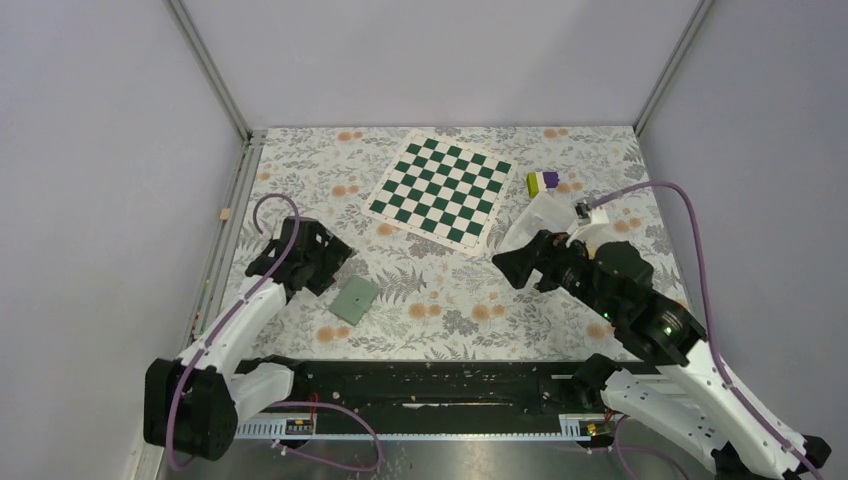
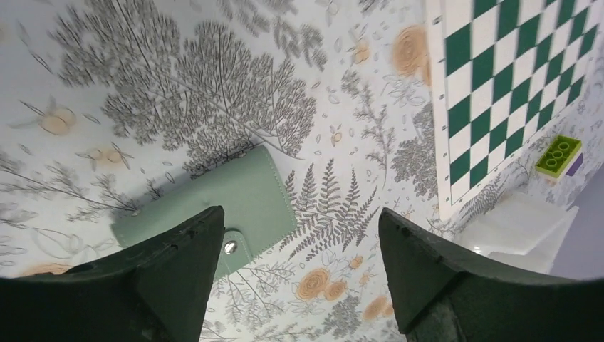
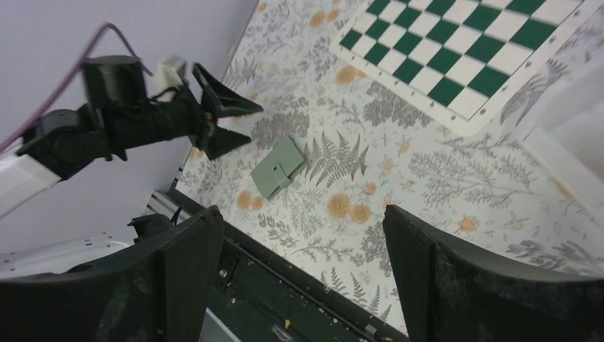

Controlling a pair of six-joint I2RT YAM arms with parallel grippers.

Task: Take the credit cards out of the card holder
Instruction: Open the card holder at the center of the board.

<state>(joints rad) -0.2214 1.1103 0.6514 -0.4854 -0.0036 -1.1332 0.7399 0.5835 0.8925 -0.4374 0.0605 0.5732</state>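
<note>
The card holder (image 1: 354, 299) lies closed on the floral cloth, teal-green outside up, its snap tab fastened. It also shows in the left wrist view (image 2: 214, 206) and the right wrist view (image 3: 279, 168). No credit cards are in view. My left gripper (image 1: 325, 262) is open and empty, hovering just left of and above the holder; in its own view (image 2: 303, 228) the left finger overlaps the holder's edge. My right gripper (image 1: 515, 268) is open and empty, held above the cloth well to the right of the holder, also seen in its own view (image 3: 303, 235).
A green-and-white chequered mat (image 1: 440, 187) lies at the back centre. A purple-and-yellow-green block (image 1: 543, 182) sits right of it, beside a white tray (image 1: 540, 220) partly under my right arm. The black rail (image 1: 430, 385) runs along the near edge.
</note>
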